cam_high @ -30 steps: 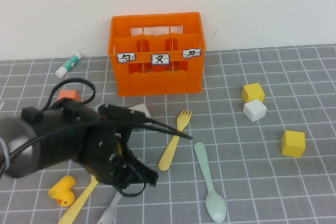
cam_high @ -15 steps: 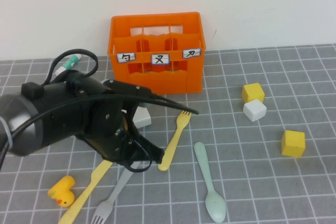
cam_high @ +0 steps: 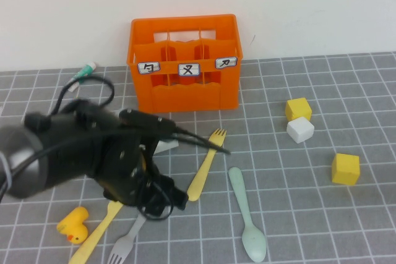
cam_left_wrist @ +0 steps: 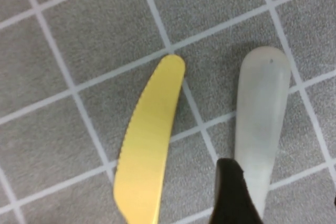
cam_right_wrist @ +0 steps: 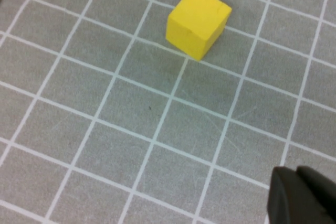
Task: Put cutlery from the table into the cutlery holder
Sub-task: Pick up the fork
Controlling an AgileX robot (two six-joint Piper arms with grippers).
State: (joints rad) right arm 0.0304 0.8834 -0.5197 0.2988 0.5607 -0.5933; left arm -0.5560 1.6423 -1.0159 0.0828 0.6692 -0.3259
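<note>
The orange cutlery holder [cam_high: 184, 69] stands at the back of the grey grid table [cam_high: 309, 227]. In front of it lie a yellow fork [cam_high: 206, 165] and a mint spoon [cam_high: 246, 213]. A yellow knife [cam_high: 99, 232] [cam_left_wrist: 149, 145] and a grey utensil [cam_high: 127, 243] [cam_left_wrist: 261, 124] lie side by side at the front left. My left gripper [cam_high: 151, 202] [cam_left_wrist: 283, 203] hovers low over them, open, one black finger [cam_left_wrist: 233, 192] overlapping the grey handle's edge. My right gripper [cam_right_wrist: 304, 192] is shut and empty, out of the high view, near a yellow cube [cam_right_wrist: 198, 22].
A yellow duck [cam_high: 73, 224] sits by the knife. A white-and-green tube [cam_high: 85, 72] lies at the back left. Two yellow cubes [cam_high: 297, 109] [cam_high: 344, 169] and a white cube [cam_high: 300, 130] sit on the right. Another white block [cam_high: 166, 146] peeks from behind my left arm.
My left arm rose toward the crate, uncovering the knife and the grey utensil, then dropped partway back over them. Its jaws opened. The grey utensil shifted a little toward the crate; the other cutlery stayed put.
</note>
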